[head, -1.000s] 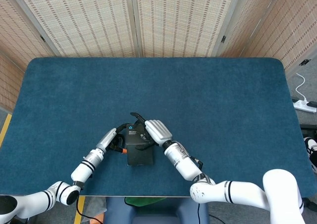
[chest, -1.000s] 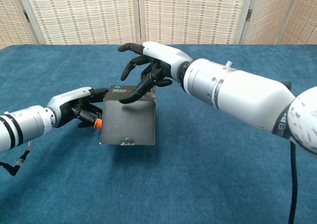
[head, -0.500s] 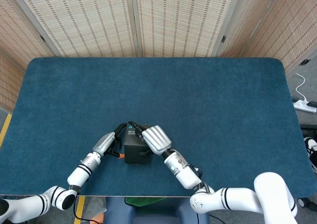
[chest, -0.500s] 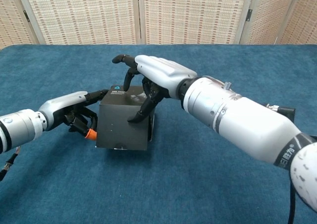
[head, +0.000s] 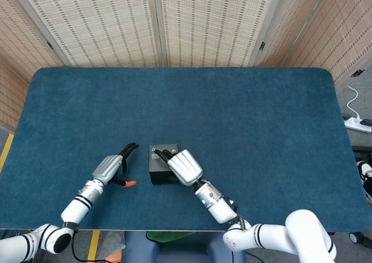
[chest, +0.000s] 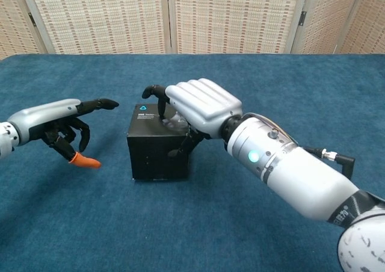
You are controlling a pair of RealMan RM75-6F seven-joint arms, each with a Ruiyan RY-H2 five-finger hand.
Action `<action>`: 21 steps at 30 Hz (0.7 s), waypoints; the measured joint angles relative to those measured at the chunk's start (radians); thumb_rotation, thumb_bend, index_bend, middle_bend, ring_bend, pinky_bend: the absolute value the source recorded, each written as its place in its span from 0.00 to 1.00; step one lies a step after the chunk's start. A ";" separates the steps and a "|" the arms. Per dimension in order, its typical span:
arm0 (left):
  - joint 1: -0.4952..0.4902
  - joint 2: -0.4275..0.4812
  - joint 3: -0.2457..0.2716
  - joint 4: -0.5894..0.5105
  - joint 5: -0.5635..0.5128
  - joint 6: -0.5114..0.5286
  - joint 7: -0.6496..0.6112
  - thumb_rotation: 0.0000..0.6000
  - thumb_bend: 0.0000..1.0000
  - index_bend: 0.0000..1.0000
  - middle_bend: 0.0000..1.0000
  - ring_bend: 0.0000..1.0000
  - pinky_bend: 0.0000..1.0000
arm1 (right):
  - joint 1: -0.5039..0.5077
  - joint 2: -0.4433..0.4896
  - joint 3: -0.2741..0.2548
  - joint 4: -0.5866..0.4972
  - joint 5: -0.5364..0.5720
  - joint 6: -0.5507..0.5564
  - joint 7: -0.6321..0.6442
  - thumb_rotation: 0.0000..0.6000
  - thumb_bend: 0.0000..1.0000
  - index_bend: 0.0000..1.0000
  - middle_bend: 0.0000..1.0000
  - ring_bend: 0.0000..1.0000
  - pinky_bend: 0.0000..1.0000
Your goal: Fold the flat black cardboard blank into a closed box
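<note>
Overhead, the black box (head: 163,164) sits closed on the blue desk (head: 244,117), directly under the dark fingertips of the right robot hand (head: 183,166), which lies over the box's right half with its white back turned up. Whether those fingers clamp the box or only rest on it cannot be told from this view. The left robot hand (head: 110,169) is off to the box's left, apart from it, with a strip of bare desk between them; its dark fingers (head: 129,149) are spread toward the box and it holds nothing. An orange fingertip (head: 129,183) shows just below that hand.

From the chest camera, the box (chest: 157,142) stands as a squat cube with a small label on its top face. The right robot hand (chest: 201,106) drapes over the top's far right edge, fingers curled down onto the lid and the right side. The left robot hand (chest: 57,124) hovers left of the box, not touching it, one finger stretched toward it, the others loosely bent, empty.
</note>
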 measured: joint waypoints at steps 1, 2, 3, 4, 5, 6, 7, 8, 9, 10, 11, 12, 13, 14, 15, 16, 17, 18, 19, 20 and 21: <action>0.000 0.013 -0.001 -0.010 0.000 -0.007 -0.013 1.00 0.20 0.00 0.00 0.62 0.90 | -0.001 -0.013 -0.009 0.039 -0.021 0.007 0.001 1.00 0.14 0.28 0.38 0.70 1.00; 0.001 0.031 -0.003 -0.023 0.001 -0.016 -0.033 1.00 0.19 0.00 0.00 0.61 0.90 | -0.002 -0.023 -0.016 0.070 -0.037 0.012 0.005 1.00 0.17 0.30 0.39 0.71 1.00; 0.002 0.044 -0.005 -0.032 0.003 -0.021 -0.049 1.00 0.19 0.00 0.00 0.61 0.90 | -0.002 -0.033 -0.023 0.101 -0.053 0.018 0.009 1.00 0.20 0.33 0.41 0.71 1.00; 0.003 0.059 -0.008 -0.041 0.007 -0.026 -0.068 1.00 0.19 0.00 0.00 0.61 0.90 | -0.002 -0.046 -0.032 0.142 -0.075 0.026 0.018 1.00 0.23 0.37 0.45 0.72 1.00; 0.004 0.068 -0.010 -0.047 0.011 -0.027 -0.080 1.00 0.19 0.00 0.00 0.61 0.90 | -0.003 -0.057 -0.038 0.173 -0.091 0.032 0.025 1.00 0.25 0.38 0.47 0.72 1.00; 0.006 0.074 -0.011 -0.051 0.017 -0.028 -0.090 1.00 0.19 0.00 0.00 0.61 0.90 | -0.003 -0.068 -0.044 0.204 -0.107 0.038 0.035 1.00 0.28 0.41 0.52 0.73 1.00; 0.007 0.079 -0.012 -0.054 0.022 -0.029 -0.097 1.00 0.19 0.00 0.00 0.61 0.90 | -0.003 -0.083 -0.051 0.244 -0.126 0.045 0.050 1.00 0.30 0.42 0.55 0.73 1.00; 0.009 0.084 -0.013 -0.057 0.030 -0.029 -0.104 1.00 0.20 0.00 0.00 0.61 0.90 | -0.003 -0.094 -0.056 0.272 -0.139 0.050 0.064 1.00 0.32 0.44 0.57 0.73 1.00; 0.010 0.086 -0.013 -0.058 0.035 -0.029 -0.108 1.00 0.19 0.00 0.00 0.61 0.90 | -0.004 -0.106 -0.060 0.299 -0.152 0.055 0.078 1.00 0.33 0.45 0.59 0.73 1.00; 0.011 0.087 -0.013 -0.059 0.040 -0.028 -0.110 1.00 0.19 0.00 0.00 0.61 0.90 | -0.005 -0.120 -0.064 0.328 -0.168 0.061 0.097 1.00 0.34 0.46 0.60 0.73 1.00; 0.013 0.089 -0.012 -0.058 0.045 -0.026 -0.111 1.00 0.19 0.00 0.00 0.61 0.90 | -0.006 -0.129 -0.066 0.345 -0.179 0.068 0.112 1.00 0.34 0.46 0.60 0.73 1.00; 0.013 0.089 -0.012 -0.057 0.048 -0.023 -0.108 1.00 0.19 0.00 0.00 0.60 0.90 | -0.008 -0.135 -0.067 0.355 -0.189 0.078 0.125 1.00 0.34 0.46 0.59 0.73 1.00; 0.014 0.090 -0.011 -0.056 0.049 -0.020 -0.104 1.00 0.19 0.00 0.00 0.59 0.89 | -0.009 -0.139 -0.067 0.361 -0.200 0.093 0.140 1.00 0.34 0.46 0.56 0.73 1.00; 0.016 0.090 -0.011 -0.053 0.051 -0.014 -0.094 1.00 0.19 0.00 0.00 0.58 0.89 | -0.011 -0.139 -0.067 0.361 -0.208 0.106 0.151 1.00 0.34 0.46 0.52 0.73 1.00; 0.018 0.090 -0.011 -0.052 0.052 -0.008 -0.085 1.00 0.19 0.00 0.00 0.55 0.87 | -0.012 -0.138 -0.067 0.358 -0.217 0.120 0.164 1.00 0.34 0.45 0.49 0.73 1.00; 0.020 0.091 -0.010 -0.050 0.052 -0.002 -0.073 1.00 0.19 0.00 0.00 0.51 0.85 | -0.015 -0.133 -0.067 0.351 -0.230 0.141 0.183 1.00 0.34 0.43 0.45 0.73 1.00; 0.023 0.092 -0.010 -0.049 0.052 0.008 -0.054 1.00 0.19 0.00 0.00 0.46 0.83 | -0.017 -0.126 -0.067 0.343 -0.241 0.160 0.195 1.00 0.34 0.40 0.43 0.73 1.00; 0.026 0.093 -0.010 -0.047 0.052 0.016 -0.037 1.00 0.19 0.00 0.00 0.42 0.80 | -0.020 -0.117 -0.067 0.333 -0.251 0.180 0.202 1.00 0.34 0.36 0.40 0.72 1.00; 0.029 0.094 -0.010 -0.045 0.052 0.027 -0.017 1.00 0.19 0.00 0.00 0.38 0.75 | -0.025 -0.102 -0.068 0.315 -0.265 0.208 0.207 1.00 0.34 0.32 0.39 0.70 1.00; 0.035 0.094 -0.009 -0.043 0.050 0.044 0.013 1.00 0.20 0.00 0.00 0.35 0.71 | -0.030 -0.087 -0.068 0.299 -0.274 0.228 0.208 1.00 0.34 0.29 0.38 0.67 1.00; 0.041 0.094 -0.008 -0.041 0.049 0.059 0.039 1.00 0.20 0.00 0.01 0.33 0.68 | -0.036 -0.069 -0.069 0.280 -0.283 0.247 0.206 1.00 0.34 0.26 0.38 0.61 1.00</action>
